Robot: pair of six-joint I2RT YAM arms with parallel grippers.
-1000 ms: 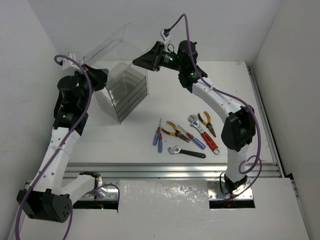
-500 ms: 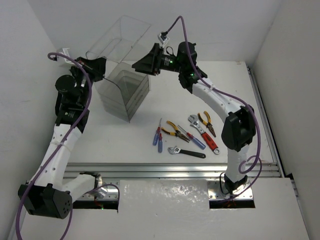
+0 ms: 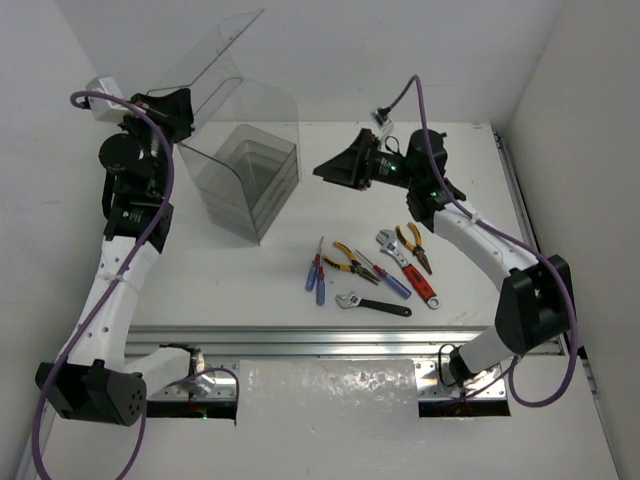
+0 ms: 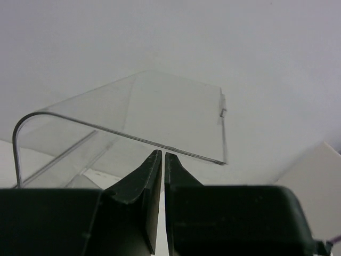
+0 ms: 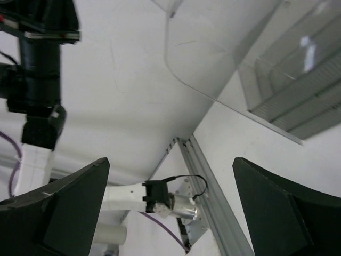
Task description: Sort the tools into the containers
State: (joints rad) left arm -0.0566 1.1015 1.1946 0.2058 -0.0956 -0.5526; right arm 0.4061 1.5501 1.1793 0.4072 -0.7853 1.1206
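Observation:
The clear smoky container [image 3: 245, 185] stands at the back left with stacked trays inside [image 5: 298, 90]. Its hinged lid [image 3: 215, 50] is swung up high. My left gripper [image 3: 178, 102] is shut, and its tips [image 4: 162, 153] touch the lid's lower edge [image 4: 128, 136] without the sheet between them. My right gripper [image 3: 328, 168] hangs wide open and empty [image 5: 170, 162] to the right of the box, above the table. The tools lie mid-table: blue screwdrivers [image 3: 316, 276], yellow pliers [image 3: 348, 262], a red-handled wrench [image 3: 412, 272], orange pliers [image 3: 414, 246] and a black-handled wrench [image 3: 374, 304].
An aluminium rail [image 3: 340, 338] runs along the near edge in front of the tools. White walls close in on the left, the back and the right. The left arm's upper links [image 5: 40, 80] show in the right wrist view.
The lid has swung up much higher with my left gripper under it. My right gripper opened wide, left the box and drew back to the right and lower.

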